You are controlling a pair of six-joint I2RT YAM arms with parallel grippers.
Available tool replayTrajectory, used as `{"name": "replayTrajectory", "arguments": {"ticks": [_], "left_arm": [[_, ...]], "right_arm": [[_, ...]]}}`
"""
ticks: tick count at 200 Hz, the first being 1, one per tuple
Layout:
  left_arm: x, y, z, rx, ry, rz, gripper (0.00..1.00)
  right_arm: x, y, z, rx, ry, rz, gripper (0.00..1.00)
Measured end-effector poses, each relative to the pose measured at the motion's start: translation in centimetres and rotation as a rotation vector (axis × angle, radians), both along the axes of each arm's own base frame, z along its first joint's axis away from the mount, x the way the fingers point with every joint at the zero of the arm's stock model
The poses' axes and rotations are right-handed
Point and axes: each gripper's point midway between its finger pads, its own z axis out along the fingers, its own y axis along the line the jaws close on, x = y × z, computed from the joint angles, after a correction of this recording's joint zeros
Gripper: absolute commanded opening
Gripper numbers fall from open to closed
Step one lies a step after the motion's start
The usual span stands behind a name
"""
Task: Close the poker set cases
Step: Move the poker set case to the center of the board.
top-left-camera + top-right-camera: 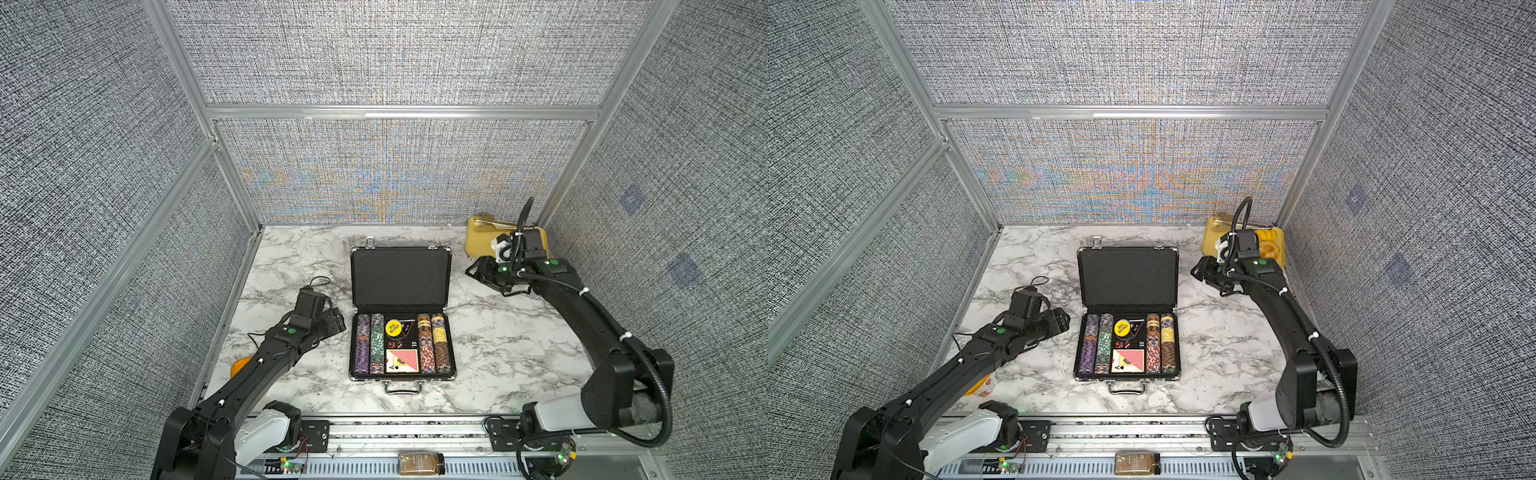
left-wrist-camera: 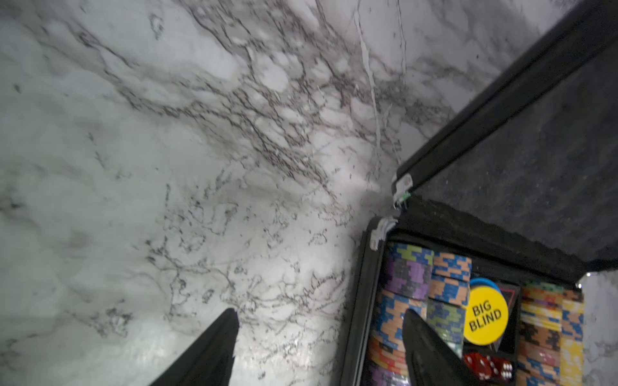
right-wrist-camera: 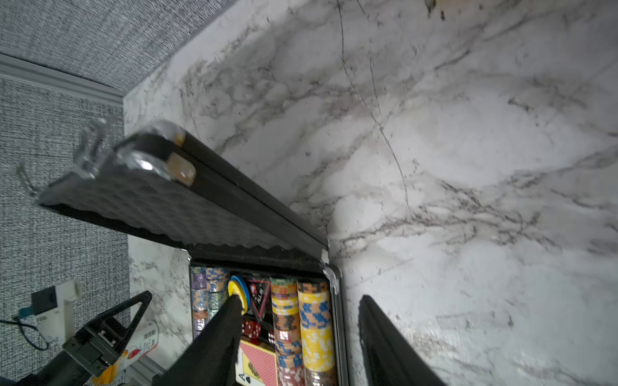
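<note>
The poker set case (image 1: 400, 276) lies open in the middle of the marble table, seen in both top views (image 1: 1128, 276). Its black-lined lid (image 3: 187, 200) stands up at the far side. Chip rows, dice, cards and a yellow "BIG BLIND" button (image 2: 485, 315) fill the base. My left gripper (image 1: 338, 322) hovers just left of the base's far left corner, open and empty (image 2: 319, 314). My right gripper (image 1: 471, 270) sits to the right of the lid, apart from it, open with nothing between its fingers (image 3: 301, 299).
A yellow tray (image 1: 478, 243) stands in the back right corner behind my right wrist. A small orange-topped cup (image 1: 984, 384) lies under my left arm at the table's left edge. The case handle (image 1: 402, 387) points to the front edge. Fabric walls enclose three sides.
</note>
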Motion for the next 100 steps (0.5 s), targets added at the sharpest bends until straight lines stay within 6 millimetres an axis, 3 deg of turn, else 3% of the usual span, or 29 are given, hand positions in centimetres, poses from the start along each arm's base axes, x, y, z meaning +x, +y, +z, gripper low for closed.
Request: {"name": "replayTrajectory", "arguments": {"ticks": [28,55,100], "left_arm": [[0.8,-0.1,0.0,-0.053,-0.034,-0.018,0.80],[1.5,0.4,-0.9,-0.116,-0.037,-0.011,0.80],[3.0,-0.8,-0.2,-0.216,-0.073,-0.074,0.80]], "right_arm": [[3.3,-0.3,1.6,0.048,-0.059,-0.013,0.63],[6.0,0.8,2.5,0.110,-0.090,0.007,0.63],[8.4,3.5,2.8,0.215,-0.086,0.073,0.63]]}}
